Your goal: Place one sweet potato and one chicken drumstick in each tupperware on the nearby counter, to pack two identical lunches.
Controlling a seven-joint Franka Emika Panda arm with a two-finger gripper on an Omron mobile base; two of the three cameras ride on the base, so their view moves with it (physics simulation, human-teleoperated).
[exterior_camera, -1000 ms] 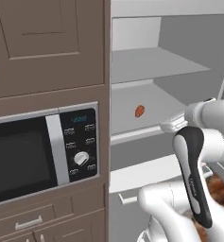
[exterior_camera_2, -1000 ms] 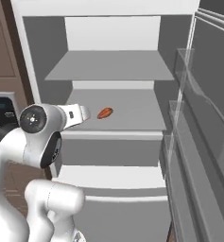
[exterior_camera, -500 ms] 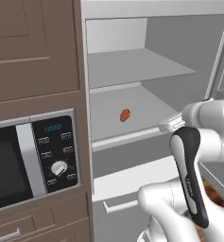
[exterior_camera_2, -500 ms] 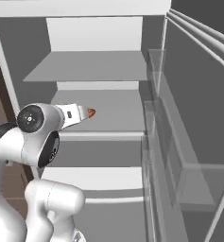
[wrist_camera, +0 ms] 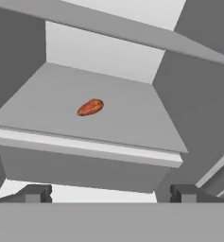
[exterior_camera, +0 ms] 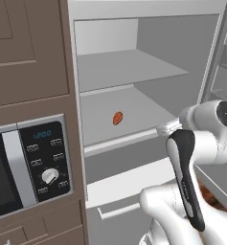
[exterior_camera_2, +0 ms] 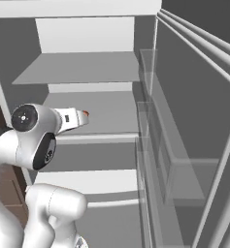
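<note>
A reddish-orange sweet potato (exterior_camera: 118,118) lies alone on the middle shelf (exterior_camera: 134,107) of the open fridge. In the hand view the sweet potato (wrist_camera: 90,107) sits left of centre on that shelf, well beyond my gripper (wrist_camera: 111,194). The gripper is open and holds nothing, its two dark fingertips (wrist_camera: 35,193) spread wide below the shelf's front lip. From the right base view the white hand (exterior_camera_2: 72,117) points into the fridge and covers most of the sweet potato (exterior_camera_2: 86,114). The tupperwares, the counter and the chicken drumstick are out of view.
A microwave (exterior_camera: 28,167) is built into brown cabinets (exterior_camera: 24,48) left of the fridge. An upper shelf (exterior_camera: 129,67) and a lower white drawer (exterior_camera: 124,186) bound the middle shelf. The open fridge door with clear bins (exterior_camera_2: 184,145) stands on the right. Something brown (exterior_camera: 209,197) shows behind my arm.
The whole picture has slid left in both base views, so the base has driven; the microwave is nearer the left edge and the fridge fills more. The gripper stays open.
</note>
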